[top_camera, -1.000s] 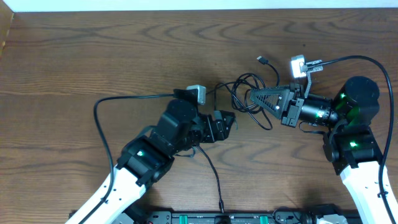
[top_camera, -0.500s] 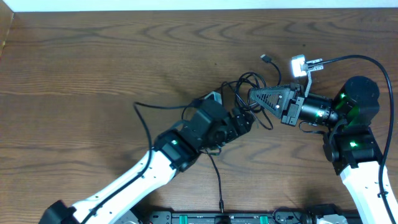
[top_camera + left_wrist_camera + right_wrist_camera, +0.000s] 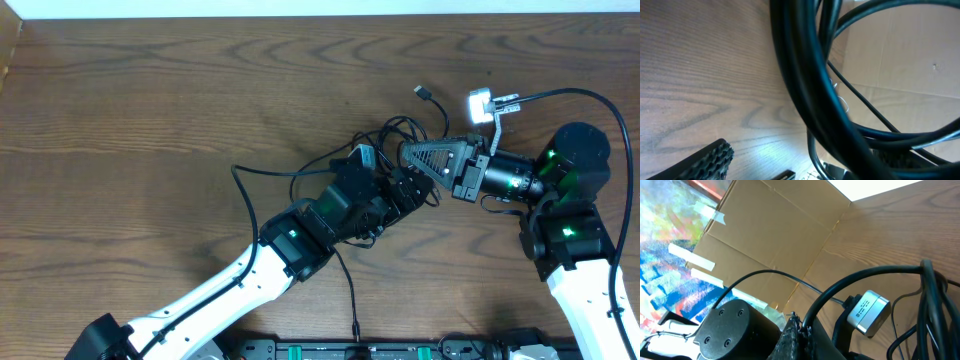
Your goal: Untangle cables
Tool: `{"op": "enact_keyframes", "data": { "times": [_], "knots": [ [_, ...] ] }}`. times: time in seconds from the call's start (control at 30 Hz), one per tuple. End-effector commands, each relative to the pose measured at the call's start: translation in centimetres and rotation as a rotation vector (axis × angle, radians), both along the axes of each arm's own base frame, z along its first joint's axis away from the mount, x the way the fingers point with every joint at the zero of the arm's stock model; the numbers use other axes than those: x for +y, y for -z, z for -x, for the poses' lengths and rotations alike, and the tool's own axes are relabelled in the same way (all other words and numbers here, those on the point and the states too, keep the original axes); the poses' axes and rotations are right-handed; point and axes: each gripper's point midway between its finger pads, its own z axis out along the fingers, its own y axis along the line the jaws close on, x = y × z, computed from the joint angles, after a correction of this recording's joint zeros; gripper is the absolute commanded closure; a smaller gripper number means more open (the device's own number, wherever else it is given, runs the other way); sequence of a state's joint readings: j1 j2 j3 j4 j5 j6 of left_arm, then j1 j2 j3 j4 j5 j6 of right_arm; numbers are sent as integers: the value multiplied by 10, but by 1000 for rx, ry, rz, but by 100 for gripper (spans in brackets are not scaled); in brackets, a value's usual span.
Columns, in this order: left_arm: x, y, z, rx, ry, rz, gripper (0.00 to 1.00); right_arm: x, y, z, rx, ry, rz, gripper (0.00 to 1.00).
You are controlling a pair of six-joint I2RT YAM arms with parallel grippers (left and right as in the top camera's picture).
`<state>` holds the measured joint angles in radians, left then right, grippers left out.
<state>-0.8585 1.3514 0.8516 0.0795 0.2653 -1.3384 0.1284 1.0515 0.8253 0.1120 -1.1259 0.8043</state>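
Cables [image 3: 392, 132] are sitting tangled. Right fingers [image 3: 425, 157] are pinching them tight, likely as an anchor; left fingers [image 3: 408, 186] are gaping wide, empty, beside a loop.

What we've got: the left arm [image 3: 222, 300] and the right arm [image 3: 590, 300] both have white lower links and chunky black joints with little green lights [image 3: 548, 157]. A thick black cable [image 3: 575, 91] runs to the silver wrist camera [image 3: 480, 102]. The left finger pad [image 3: 705, 160] is black and knobbly.
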Motion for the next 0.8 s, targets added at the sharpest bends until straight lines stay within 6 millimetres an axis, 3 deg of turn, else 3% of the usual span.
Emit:
{"op": "enact_keyframes", "data": {
  "times": [0.0, 0.17, 0.2, 0.33, 0.4, 0.57, 0.77],
  "knots": [
    [-10, 16, 4, -17, 13, -53, 15, -2, -9, -1, -23, 14, -7, 99],
    [-20, 63, 12, 12, 37, -172, 30, -2, -16, -3, -30, 25, -27, 98],
    [-19, 82, 9, 6, 45, -226, 36, -2, -22, -3, -48, 25, -41, 99],
    [-6, 119, 10, -44, 117, -397, 39, -10, -43, -7, -160, 51, -67, 98],
    [1, 127, 13, -49, 144, -451, 40, -21, -50, -14, -177, 94, -74, 98],
    [11, 136, 20, -34, 175, -510, 58, -59, -63, -31, -205, 217, -67, 98],
    [26, 148, 29, -13, 212, -596, 62, -108, -77, -46, -247, 377, -48, 98]
  ]
}}
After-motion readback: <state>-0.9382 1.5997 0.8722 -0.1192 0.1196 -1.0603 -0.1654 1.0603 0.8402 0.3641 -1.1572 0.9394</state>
